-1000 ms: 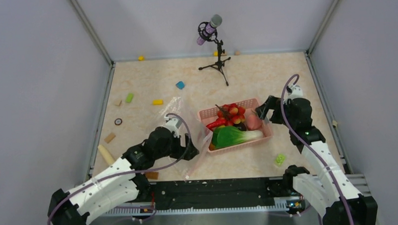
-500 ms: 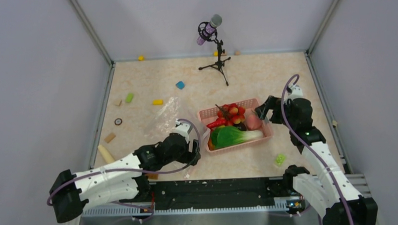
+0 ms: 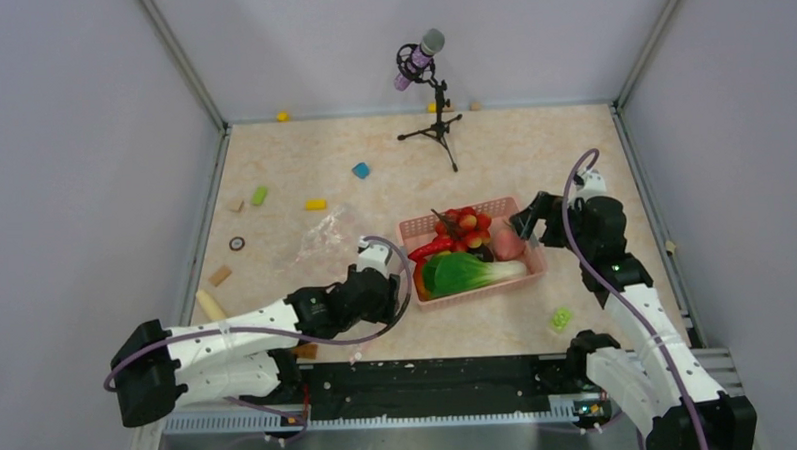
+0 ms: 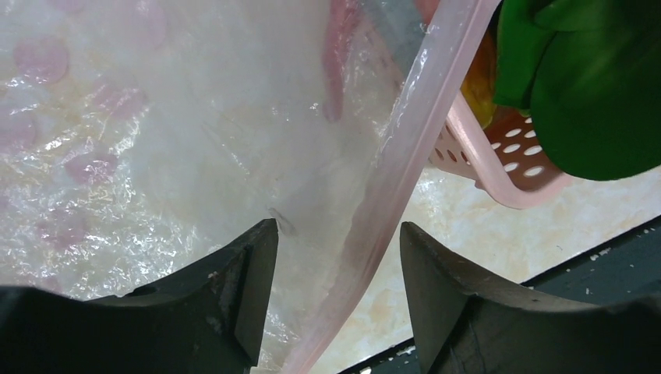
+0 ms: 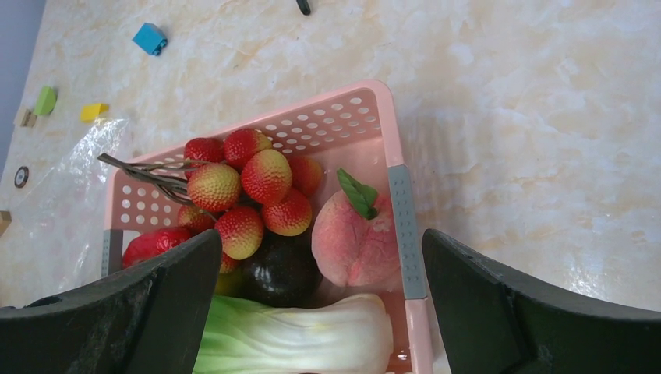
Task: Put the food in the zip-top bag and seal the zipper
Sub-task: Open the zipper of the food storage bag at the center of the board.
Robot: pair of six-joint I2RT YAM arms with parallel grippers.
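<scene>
The clear zip-top bag (image 3: 325,238) lies crumpled left of the pink basket (image 3: 534,262). In the left wrist view the bag (image 4: 156,140) fills the frame and its zipper strip (image 4: 394,195) runs down between the two fingers. My left gripper (image 3: 389,285) (image 4: 337,234) is open around that edge, by the basket's left end. The food sits in the basket: bok choy (image 3: 471,272) (image 5: 304,335), red berries (image 5: 242,187), a red chilli (image 5: 156,245), a pink peach (image 5: 355,238). My right gripper (image 3: 523,224) (image 5: 319,238) is open and empty above the basket's right end.
A microphone on a tripod (image 3: 432,94) stands at the back. Small blocks lie about: blue (image 3: 361,170), yellow (image 3: 316,204), green (image 3: 259,195), and a green one (image 3: 561,318) at front right. The table's dark front edge (image 4: 608,257) is close to the left gripper.
My left arm has stretched right and lower, to the basket's left end. The bag has dropped flatter onto the table. The right arm has not moved.
</scene>
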